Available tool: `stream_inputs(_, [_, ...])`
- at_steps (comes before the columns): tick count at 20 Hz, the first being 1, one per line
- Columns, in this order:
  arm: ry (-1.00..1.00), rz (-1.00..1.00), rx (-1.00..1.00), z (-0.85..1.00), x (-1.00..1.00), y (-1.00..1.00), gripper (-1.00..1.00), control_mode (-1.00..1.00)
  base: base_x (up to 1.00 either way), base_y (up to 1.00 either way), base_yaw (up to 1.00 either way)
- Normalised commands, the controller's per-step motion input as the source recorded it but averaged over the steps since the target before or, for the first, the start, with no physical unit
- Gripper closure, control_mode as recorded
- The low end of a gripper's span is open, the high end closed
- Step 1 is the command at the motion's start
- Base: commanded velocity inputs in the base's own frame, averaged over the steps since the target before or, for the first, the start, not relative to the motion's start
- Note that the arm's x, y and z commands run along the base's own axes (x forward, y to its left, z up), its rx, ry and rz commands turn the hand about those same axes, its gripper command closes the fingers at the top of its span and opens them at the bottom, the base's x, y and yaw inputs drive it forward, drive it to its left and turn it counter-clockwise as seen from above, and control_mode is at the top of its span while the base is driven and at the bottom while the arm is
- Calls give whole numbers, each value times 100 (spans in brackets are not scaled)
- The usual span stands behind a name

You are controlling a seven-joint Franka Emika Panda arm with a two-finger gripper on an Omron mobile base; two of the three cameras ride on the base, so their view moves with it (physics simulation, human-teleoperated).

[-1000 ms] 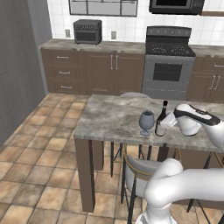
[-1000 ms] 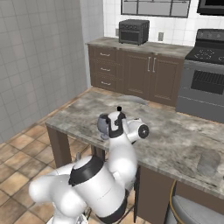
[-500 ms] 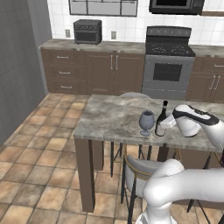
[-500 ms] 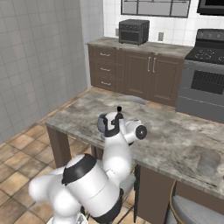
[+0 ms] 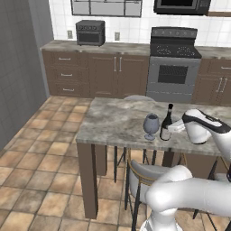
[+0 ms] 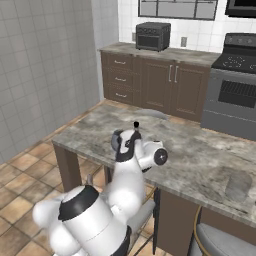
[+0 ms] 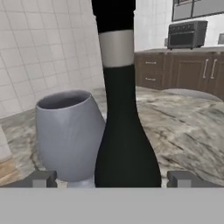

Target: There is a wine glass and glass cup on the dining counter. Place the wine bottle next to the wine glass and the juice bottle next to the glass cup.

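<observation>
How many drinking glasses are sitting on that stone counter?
2: a stemmed wine glass right beside the dark bottle, and a short tumbler further along the counter. Others may be hidden behind the arm.

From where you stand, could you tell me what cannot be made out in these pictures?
- Wine bottle base: cut off at the bottom of the hand view.
- Wine glass stem and foot: cut off there too; in the right base view the arm covers most of both.
- Glass cup: faint and translucent in the right base view, contents unclear.
- Bottle label: too small to read in the left base view.
</observation>
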Motion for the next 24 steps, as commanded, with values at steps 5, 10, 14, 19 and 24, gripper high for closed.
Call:
stream_inputs(5, [0, -9, 0, 24, -29, -1, -100, -100, 0, 0, 0])
stream_inputs(10, [3, -7, 0, 36, -31, 0, -100, -100, 0, 0, 0])
stream_inputs(14, [18, -5, -1, 40, -36, 0, -100, -100, 0, 0, 0])
stream_inputs(19, [22, -4, -1, 36, -42, 0, -100, -100, 0, 0, 0])
stream_inputs(24, [26, -2, 0, 35, -43, 0, -100, -100, 0, 0, 0])
